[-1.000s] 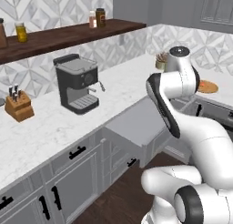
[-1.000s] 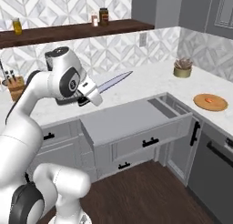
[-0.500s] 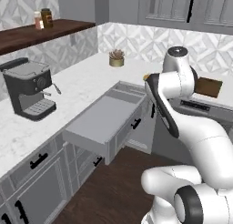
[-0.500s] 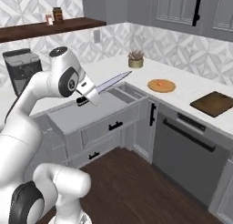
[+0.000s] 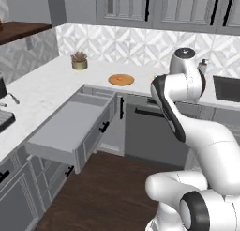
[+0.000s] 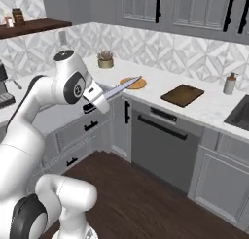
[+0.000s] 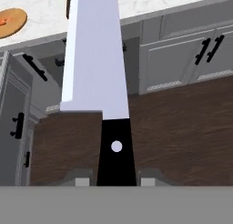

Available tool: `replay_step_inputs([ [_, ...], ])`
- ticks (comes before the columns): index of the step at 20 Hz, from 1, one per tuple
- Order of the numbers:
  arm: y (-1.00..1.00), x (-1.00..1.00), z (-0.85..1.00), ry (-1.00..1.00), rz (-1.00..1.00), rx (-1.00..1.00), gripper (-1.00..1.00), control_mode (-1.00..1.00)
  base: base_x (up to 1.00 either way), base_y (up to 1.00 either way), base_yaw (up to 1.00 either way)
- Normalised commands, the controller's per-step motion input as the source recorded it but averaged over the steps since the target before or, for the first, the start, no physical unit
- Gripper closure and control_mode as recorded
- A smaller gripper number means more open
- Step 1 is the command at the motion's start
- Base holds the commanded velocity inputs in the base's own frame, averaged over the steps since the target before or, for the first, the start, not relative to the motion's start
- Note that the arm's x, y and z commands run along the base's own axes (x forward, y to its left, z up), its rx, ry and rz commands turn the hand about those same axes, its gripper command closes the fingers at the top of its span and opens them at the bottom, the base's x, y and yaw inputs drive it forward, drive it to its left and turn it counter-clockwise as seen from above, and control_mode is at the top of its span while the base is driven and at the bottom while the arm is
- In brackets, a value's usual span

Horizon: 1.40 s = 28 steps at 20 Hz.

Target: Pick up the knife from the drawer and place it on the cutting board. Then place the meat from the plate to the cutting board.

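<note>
My gripper [image 6: 91, 106] is shut on the black handle of the knife [image 6: 121, 89], held in the air in front of the counter. Its silver blade points right, toward the plate [image 6: 132, 83] and the dark brown cutting board [image 6: 182, 94] beyond it. In the hand view the knife [image 7: 98, 82] runs up the middle from my gripper [image 7: 116, 180]. The orange-tan plate [image 7: 10, 22] with the small orange-red meat [image 7: 3, 21] lies at the top left. The grey drawer [image 5: 65, 127] stands pulled out at the left, and the plate [image 5: 121, 79] rests on the counter behind it.
A small potted plant [image 6: 105, 59] stands in the counter's corner. A bottle [image 6: 228, 83] and a sink [image 6: 240, 114] lie right of the board. A dishwasher front [image 6: 163, 141] with a black bar handle sits under the counter. Dark wood floor [image 6: 146, 204] stretches below.
The whole picture has shifted: the base has turned right, so the coffee machine is now at the left edge and the board came into view. The knife stays in my grip.
</note>
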Motion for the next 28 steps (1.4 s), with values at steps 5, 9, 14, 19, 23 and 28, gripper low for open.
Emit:
replay_step_inputs([
  [5, 0.0, 0.0, 0.0, 0.0, 0.0, 0.0, 1.0, 1.0, -0.07, -0.21, -0.36],
  [9, 0.0, 0.0, 0.0, 0.0, 0.0, 0.0, 1.0, 1.0, 0.0, -0.01, -0.37],
  [14, 0.0, 0.0, 0.0, 0.0, 0.0, 0.0, 1.0, 1.0, 0.03, 0.0, -0.39],
  [19, 0.0, 0.0, 0.0, 0.0, 0.0, 0.0, 1.0, 1.0, 0.22, 0.0, -0.36],
  [23, 0.0, 0.0, 0.0, 0.0, 0.0, 0.0, 1.0, 1.0, 0.46, 0.03, -0.22],
  [28, 0.0, 0.0, 0.0, 0.0, 0.0, 0.0, 1.0, 1.0, 0.83, 0.05, -0.14],
])
